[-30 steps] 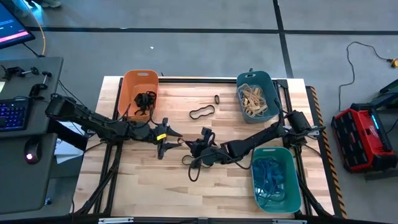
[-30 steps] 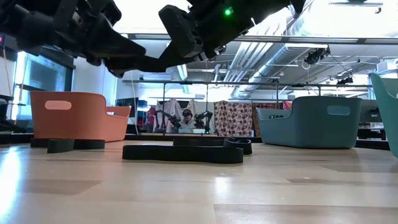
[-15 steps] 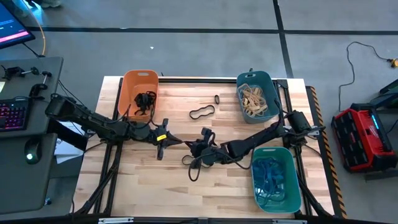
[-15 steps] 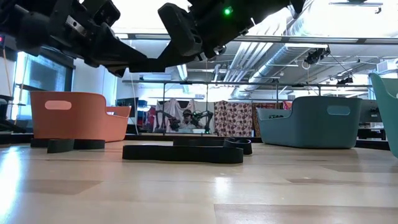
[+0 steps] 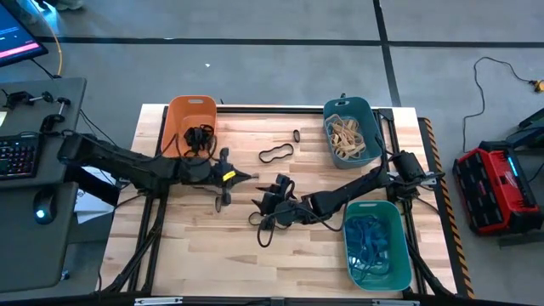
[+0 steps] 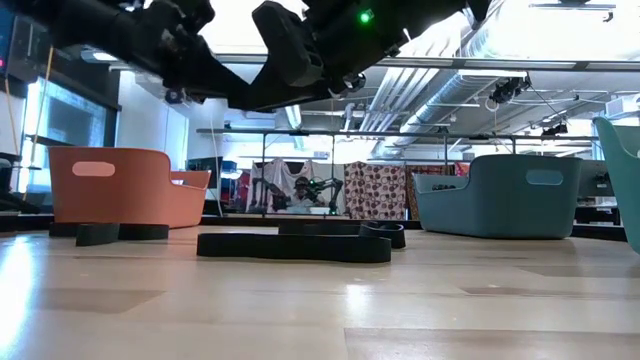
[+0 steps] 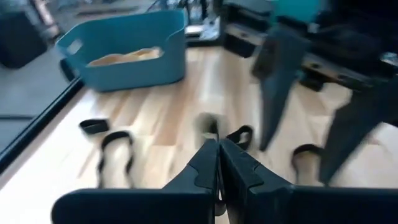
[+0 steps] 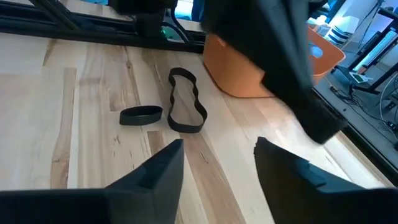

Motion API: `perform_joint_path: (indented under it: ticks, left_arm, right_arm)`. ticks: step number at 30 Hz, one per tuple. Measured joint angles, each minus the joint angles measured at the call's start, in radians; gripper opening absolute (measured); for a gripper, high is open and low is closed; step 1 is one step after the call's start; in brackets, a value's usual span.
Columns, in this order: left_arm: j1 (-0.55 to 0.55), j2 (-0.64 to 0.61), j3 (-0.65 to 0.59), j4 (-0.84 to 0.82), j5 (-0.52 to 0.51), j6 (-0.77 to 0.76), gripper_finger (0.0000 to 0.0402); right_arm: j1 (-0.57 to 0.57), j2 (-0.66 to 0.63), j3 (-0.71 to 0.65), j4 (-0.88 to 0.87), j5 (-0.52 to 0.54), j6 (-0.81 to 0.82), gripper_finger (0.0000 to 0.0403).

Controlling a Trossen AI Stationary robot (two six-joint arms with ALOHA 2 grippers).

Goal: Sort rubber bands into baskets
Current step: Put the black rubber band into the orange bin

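Left gripper newly shut; long black band lengthwise across table.

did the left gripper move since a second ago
Yes. In the high view the left gripper has shifted toward the orange basket and the far table edge, and its fingers have closed.

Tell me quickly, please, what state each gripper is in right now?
Left gripper: shut; small thin band held at the fingertips.
Right gripper: open, empty, above the table.
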Motion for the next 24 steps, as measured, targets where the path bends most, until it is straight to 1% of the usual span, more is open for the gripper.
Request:
perform_joint_path:
  ticks: [2,4,9,12,15,18,21,24]
  left_arm:
    - [0.025,-0.014,0.047,-0.104,-0.003,0.0,0.0001]
    - [0.051,-0.033,0.086,-0.213,-0.013,0.0,0.0]
    - [0.123,-0.095,0.173,-0.504,-0.078,-0.013,0.0]
    - [0.178,-0.138,0.205,-0.66,-0.115,-0.051,0.0]
    - [0.25,-0.176,0.224,-0.801,-0.139,-0.093,0.0]
    - [0.331,-0.199,0.226,-0.909,-0.151,-0.119,0.0]
    - [0.418,-0.2,0.226,-0.977,-0.167,-0.127,0.0]
    - [0.505,-0.187,0.225,-1.011,-0.17,-0.127,0.0]
  right_arm:
    - [0.0,0.0,0.0,-0.003,0.0,0.0,0.0192]
    - [0.0,0.0,0.0,-0.009,0.001,0.0,0.0198]
    - [0.0,0.0,0.0,-0.059,0.081,0.011,0.0199]
    - [-0.008,0.0,-0.001,-0.092,0.085,0.068,0.0199]
    - [-0.038,0.0,-0.001,-0.119,0.023,0.123,0.0197]
    - [-0.074,0.0,-0.001,-0.137,-0.06,0.161,0.0184]
    - [-0.113,0.0,-0.001,-0.142,-0.13,0.179,0.0167]
    - [-0.154,0.0,-0.001,-0.145,-0.203,0.184,0.0153]
